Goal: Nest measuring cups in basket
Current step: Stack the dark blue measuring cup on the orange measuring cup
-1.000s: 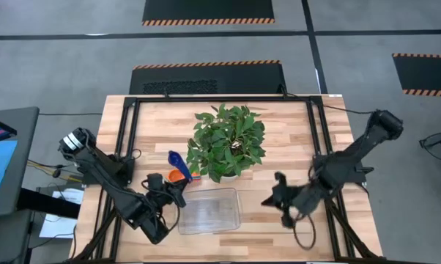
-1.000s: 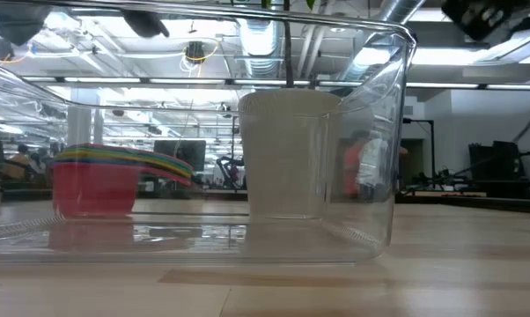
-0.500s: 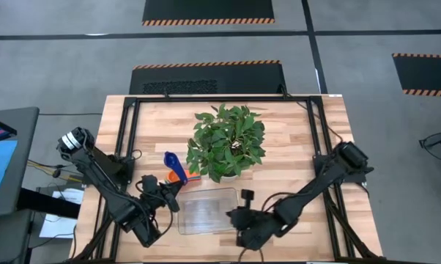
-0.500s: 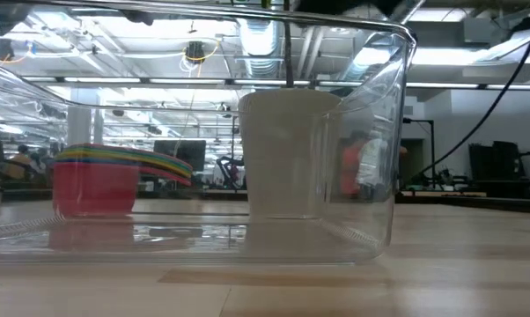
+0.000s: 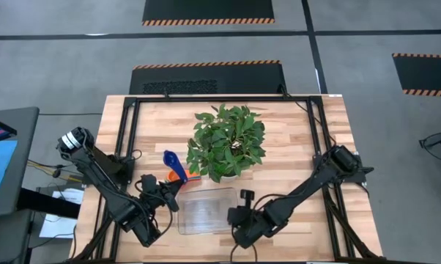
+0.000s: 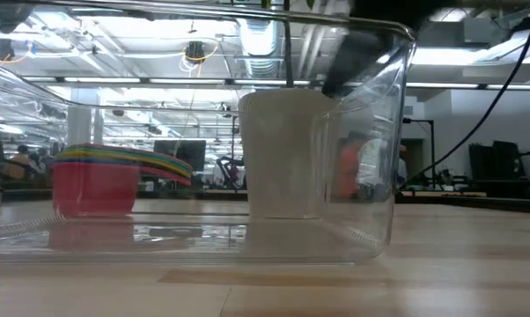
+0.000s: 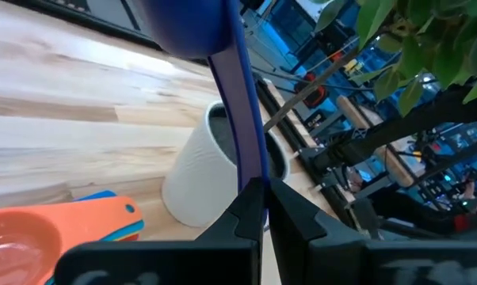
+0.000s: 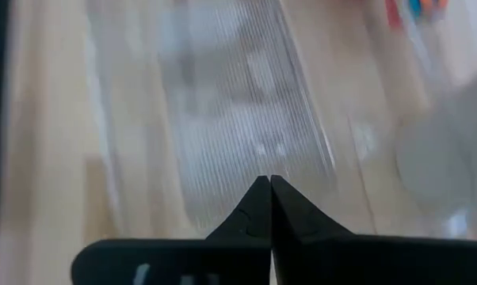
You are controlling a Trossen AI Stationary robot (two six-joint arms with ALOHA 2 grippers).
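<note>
The right arm has swung in from the surface's right side over the last second, and its jaws (image 5: 239,207) now sit at the basket's (image 5: 206,213) right edge, pressed together on nothing. The left jaws (image 5: 169,185) are clamped on the handle of a dark blue cup (image 5: 173,159) held up just beyond them. Below it, beside those jaws, lies the stack of other cups (image 5: 182,175), orange on top; from table height a red one (image 6: 92,189) shows at the bottom, the rest uncountable. One plant (image 5: 228,141) in a white pot (image 7: 205,171) stands past the basket. The surface (image 5: 294,139) is pale wood in a black frame, on a grey floor with hazard-striped mats (image 5: 208,10). Beyond it, a bright workshop with ceiling ducts.
</note>
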